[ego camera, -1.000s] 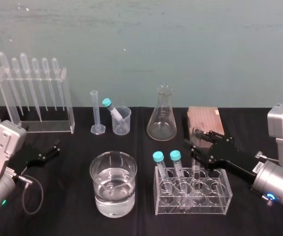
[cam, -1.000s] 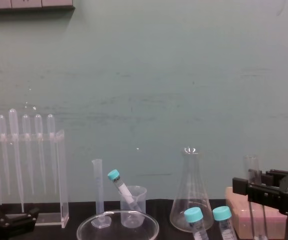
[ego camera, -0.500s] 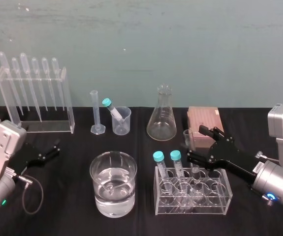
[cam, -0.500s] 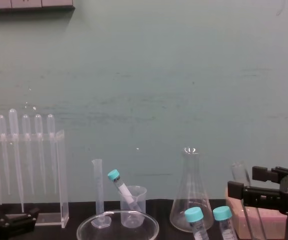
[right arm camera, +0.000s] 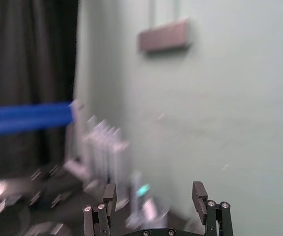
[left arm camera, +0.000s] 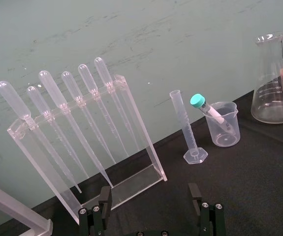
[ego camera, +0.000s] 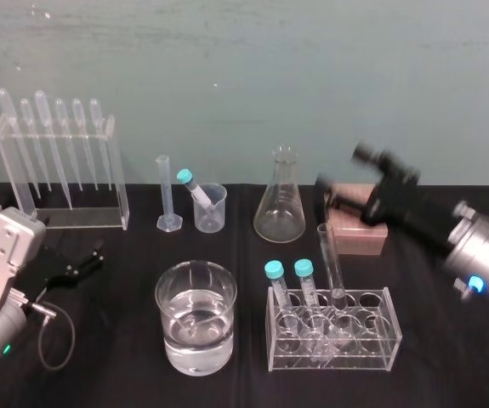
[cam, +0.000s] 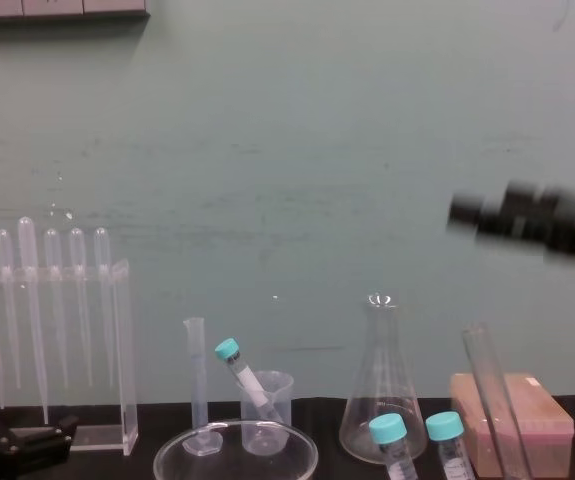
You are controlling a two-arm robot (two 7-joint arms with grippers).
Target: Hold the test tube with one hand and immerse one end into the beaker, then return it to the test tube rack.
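Glass test tube (ego camera: 330, 259) leans left in clear rack (ego camera: 373, 344), mouth up; right hand (right arm camera: 154, 188) released, raised.

Beaker (ego camera: 196, 316) sits front-centre on the tabletop (ego camera: 116, 361), rack (ego camera: 373, 344) just right of it holding the test tube (ego camera: 331, 259), flask (ego camera: 280, 204) behind.

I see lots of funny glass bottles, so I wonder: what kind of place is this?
Probably a science lab, or a table set up like one. You can see a cone-shaped flask, a row of pipettes, and a beaker partly full of clear liquid.
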